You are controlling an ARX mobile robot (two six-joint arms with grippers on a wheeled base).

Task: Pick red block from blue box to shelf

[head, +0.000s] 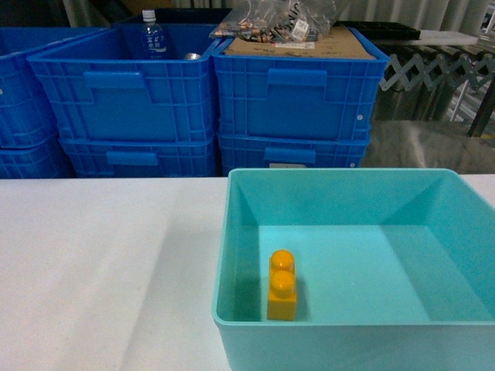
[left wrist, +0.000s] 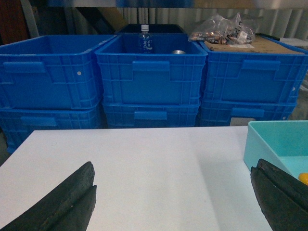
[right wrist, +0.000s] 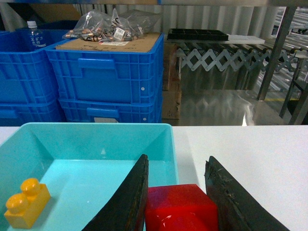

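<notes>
Glossy red plastic block point(right wrist: 180, 208) sits clamped between the right gripper point(right wrist: 177, 202) fingers, raised above the teal plastic box point(right wrist: 166, 144) rim. Left gripper point(left wrist: 173, 199) hangs wide apart, empty. Step: carry. Next: move toward the shelf, likely.

No text is legible: the water bottle point(head: 153, 36) carries a blue label with white characters too blurred to read, and the bagged parts point(right wrist: 103, 27) bear small white tags, likewise unreadable.
</notes>
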